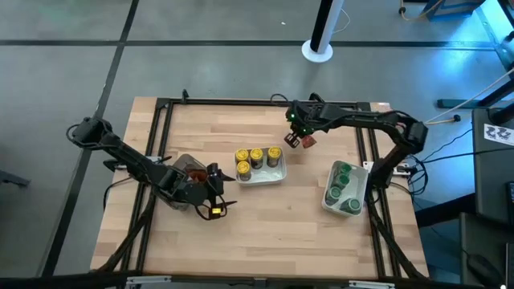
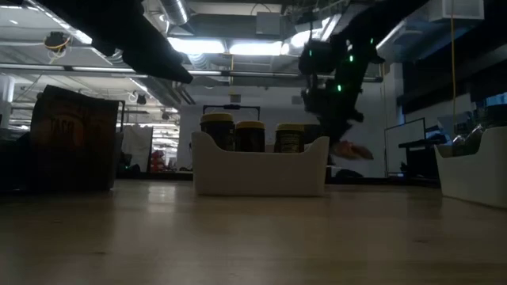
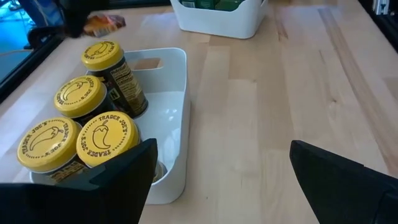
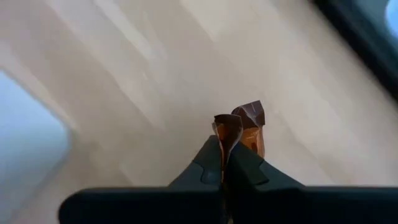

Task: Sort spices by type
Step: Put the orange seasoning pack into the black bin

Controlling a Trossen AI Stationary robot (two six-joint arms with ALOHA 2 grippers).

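A red-orange packet (image 4: 244, 127) is pinched in the right gripper (image 1: 301, 140) near the tabletop's far edge; the left gripper (image 1: 210, 191) gapes wide, holding nothing.

I see a pale wooden table (image 1: 265, 217) with smooth matt planks. The tray (image 3: 177, 106) looks like glossy white plastic, the jar lids (image 3: 102, 138) satin yellow. The pinched packet (image 4: 239, 127) seems crinkled foil, perhaps paper.

The wooden surface (image 1: 265, 217) is carrying two white trays, one (image 1: 259, 177) mid-surface, one (image 1: 359, 187) at right, and a dark brown box (image 1: 183, 167) at left.
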